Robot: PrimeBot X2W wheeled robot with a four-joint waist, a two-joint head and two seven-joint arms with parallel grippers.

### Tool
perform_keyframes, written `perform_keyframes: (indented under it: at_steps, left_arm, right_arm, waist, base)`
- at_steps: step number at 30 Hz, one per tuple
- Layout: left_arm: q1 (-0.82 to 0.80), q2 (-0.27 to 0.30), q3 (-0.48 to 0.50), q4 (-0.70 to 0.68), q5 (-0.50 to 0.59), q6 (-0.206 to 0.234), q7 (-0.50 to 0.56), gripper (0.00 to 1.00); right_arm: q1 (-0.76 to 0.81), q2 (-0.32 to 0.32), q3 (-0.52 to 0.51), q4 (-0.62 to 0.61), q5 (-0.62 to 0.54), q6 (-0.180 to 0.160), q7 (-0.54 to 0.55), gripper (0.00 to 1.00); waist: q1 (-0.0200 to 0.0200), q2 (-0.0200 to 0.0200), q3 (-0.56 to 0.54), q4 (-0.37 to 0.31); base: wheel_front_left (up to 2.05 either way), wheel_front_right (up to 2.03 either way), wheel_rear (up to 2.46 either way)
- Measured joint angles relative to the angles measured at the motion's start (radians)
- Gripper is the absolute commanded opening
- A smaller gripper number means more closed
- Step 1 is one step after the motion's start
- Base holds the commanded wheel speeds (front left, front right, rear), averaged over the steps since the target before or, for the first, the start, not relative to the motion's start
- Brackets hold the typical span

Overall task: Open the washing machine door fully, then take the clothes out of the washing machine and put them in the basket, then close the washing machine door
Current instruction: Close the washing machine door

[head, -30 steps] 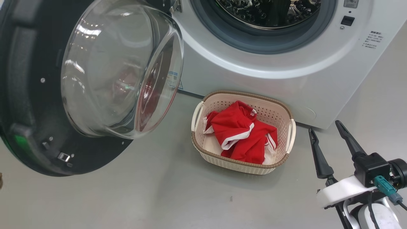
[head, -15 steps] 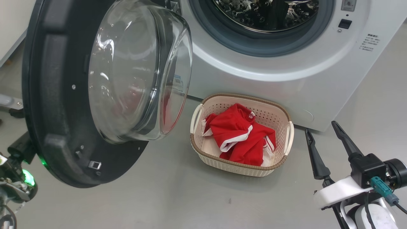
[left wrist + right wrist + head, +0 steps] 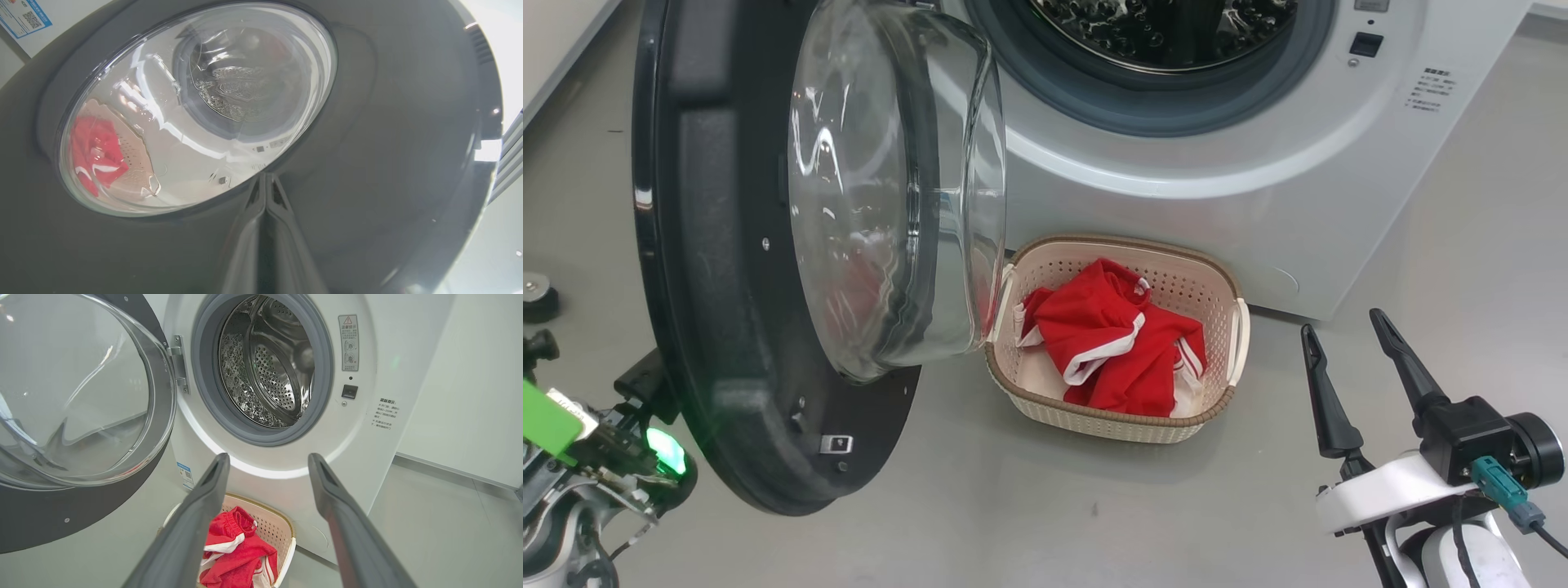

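Clothes (image 3: 1111, 343), red with white trim, lie in the basket (image 3: 1094, 410) before the washing machine (image 3: 1176, 212), whose door (image 3: 719, 327) stands partly open. Left gripper (image 3: 265, 179), fingers pressed together, points at the door's outer face; right gripper (image 3: 1342, 322) hangs spread, empty, beside the basket.

The left gripper (image 3: 265, 179) is closed, its two fingers pressed together into one point. In the head view the left wrist (image 3: 621, 449) sits at lower left, seemingly angled upward. The right gripper (image 3: 1342, 327) stands wide open at lower right, fingers pointing up, holding nothing.
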State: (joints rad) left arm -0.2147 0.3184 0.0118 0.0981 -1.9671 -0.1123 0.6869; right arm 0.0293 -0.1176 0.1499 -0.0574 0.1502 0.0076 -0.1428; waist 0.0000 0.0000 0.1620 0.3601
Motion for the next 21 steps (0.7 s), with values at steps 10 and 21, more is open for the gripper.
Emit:
perform_keyframes:
  at_steps: [10,21]
  left_arm:
    - [0.026,-0.023,0.015,-0.070,-0.015,0.000,0.019,0.00]
    - [0.040,-0.029,0.010,-0.115,-0.014,-0.007,0.034,0.00]
  right_arm:
    - [-0.019,0.022,0.006,0.001,0.020,-0.001,-0.021,1.00]
    - [-0.050,0.027,0.013,0.012,0.033,-0.002,-0.040,1.00]
  waist:
    - [0.0000,0.0000,0.022,-0.059]
    - [0.0000,0.0000,0.052,-0.151]
  base:
    - [0.00,0.00,0.00]
    - [0.00,0.00,0.00]
